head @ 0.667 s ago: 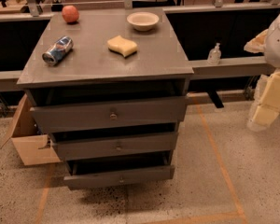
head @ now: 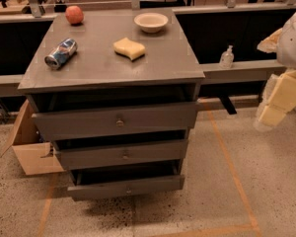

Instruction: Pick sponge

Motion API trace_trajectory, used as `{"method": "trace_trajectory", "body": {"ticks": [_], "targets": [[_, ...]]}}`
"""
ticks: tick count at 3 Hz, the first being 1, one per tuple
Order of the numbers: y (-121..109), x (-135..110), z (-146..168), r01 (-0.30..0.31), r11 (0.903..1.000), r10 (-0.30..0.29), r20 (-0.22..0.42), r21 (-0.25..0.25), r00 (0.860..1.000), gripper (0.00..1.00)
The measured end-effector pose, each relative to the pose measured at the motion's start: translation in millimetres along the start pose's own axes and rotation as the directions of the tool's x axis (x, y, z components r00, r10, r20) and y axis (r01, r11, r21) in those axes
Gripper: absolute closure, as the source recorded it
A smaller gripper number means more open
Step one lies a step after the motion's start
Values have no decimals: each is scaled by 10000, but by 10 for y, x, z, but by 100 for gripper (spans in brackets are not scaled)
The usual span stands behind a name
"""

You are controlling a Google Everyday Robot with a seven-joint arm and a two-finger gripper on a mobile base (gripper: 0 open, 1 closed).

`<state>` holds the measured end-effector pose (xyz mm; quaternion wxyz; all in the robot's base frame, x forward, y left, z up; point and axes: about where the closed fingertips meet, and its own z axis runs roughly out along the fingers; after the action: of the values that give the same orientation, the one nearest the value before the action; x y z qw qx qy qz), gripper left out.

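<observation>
My gripper (head: 276, 102) far right of cabinet (head: 89, 70) | grasp: I cannot tell | sponge (head: 129, 48) on top, near bowl (head: 151, 21)

- The sponge (head: 129, 48) lies flat near the middle of the grey cabinet's top (head: 103, 73), touching nothing.
- The cream bowl (head: 151, 21) stands just beyond it, near the far edge.
- A can (head: 60, 53) lies on its side to the left.
- A red apple (head: 74, 15) sits at the far left corner.
- The gripper (head: 269, 113) hangs at the right, well apart from the cabinet.
</observation>
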<state>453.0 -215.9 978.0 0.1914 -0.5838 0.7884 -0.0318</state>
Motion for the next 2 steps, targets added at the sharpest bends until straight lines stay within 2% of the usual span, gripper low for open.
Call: {"method": "trace_trajectory", "body": {"ticks": [1,2], "targets": [[-297,-111,139,-933,9945,886,926,485,9918,0],[-729,-254,508,-2422,9671,2205,2177,781,9508,0]]}}
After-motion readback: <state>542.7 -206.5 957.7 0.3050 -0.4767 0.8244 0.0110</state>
